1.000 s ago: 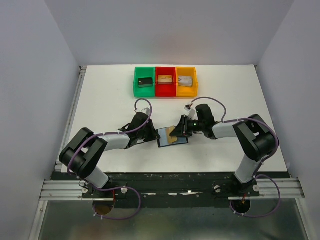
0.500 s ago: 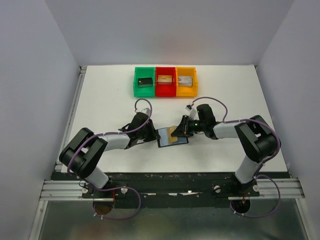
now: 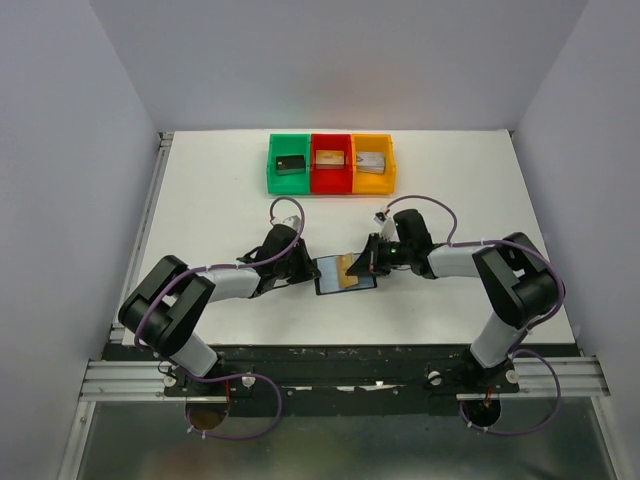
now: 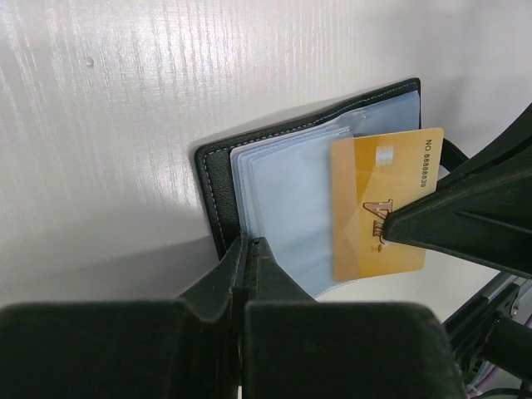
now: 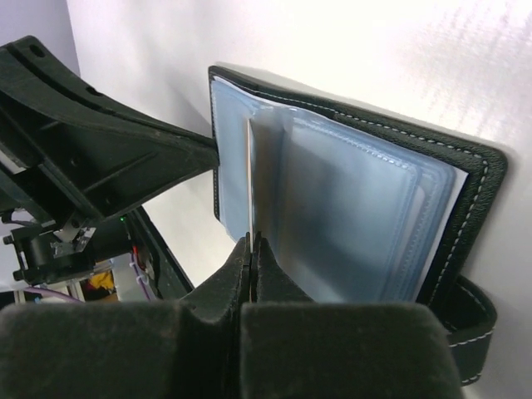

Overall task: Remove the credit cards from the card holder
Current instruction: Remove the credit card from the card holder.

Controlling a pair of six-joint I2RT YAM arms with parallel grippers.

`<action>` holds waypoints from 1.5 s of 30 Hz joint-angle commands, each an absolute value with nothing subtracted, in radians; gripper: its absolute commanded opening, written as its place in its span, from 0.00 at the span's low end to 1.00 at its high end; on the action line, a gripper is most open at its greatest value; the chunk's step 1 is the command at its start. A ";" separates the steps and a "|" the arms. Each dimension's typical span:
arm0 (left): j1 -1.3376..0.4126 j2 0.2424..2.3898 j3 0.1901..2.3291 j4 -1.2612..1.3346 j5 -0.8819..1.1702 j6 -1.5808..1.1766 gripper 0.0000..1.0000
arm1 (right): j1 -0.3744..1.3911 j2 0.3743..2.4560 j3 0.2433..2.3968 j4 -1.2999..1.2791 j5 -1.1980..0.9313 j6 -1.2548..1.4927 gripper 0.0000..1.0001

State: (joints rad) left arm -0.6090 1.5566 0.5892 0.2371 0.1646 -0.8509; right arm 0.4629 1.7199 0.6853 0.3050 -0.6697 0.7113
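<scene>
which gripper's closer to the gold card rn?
Right. The right gripper is pinching the gold card itself; the left gripper is clamped on the card holder edge, beside the card.

Left claw (image 3: pixel 308 270) and right claw (image 3: pixel 364 262) both tightly closed, low, tip toward tip (forearms nearly in line).

Green bin (image 3: pixel 289 186), red bin (image 3: pixel 330 186) and orange bin (image 3: pixel 372 186) stand abutting on white table (image 3: pixel 200 215)

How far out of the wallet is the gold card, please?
Partly out: the gold card sticks past the edge of the open wallet, pinched by the right end effector.
</scene>
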 commanded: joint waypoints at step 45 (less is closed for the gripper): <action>-0.514 0.859 0.638 0.184 0.710 -0.600 0.69 | 0.656 1.236 1.008 -0.474 -0.963 0.144 0.00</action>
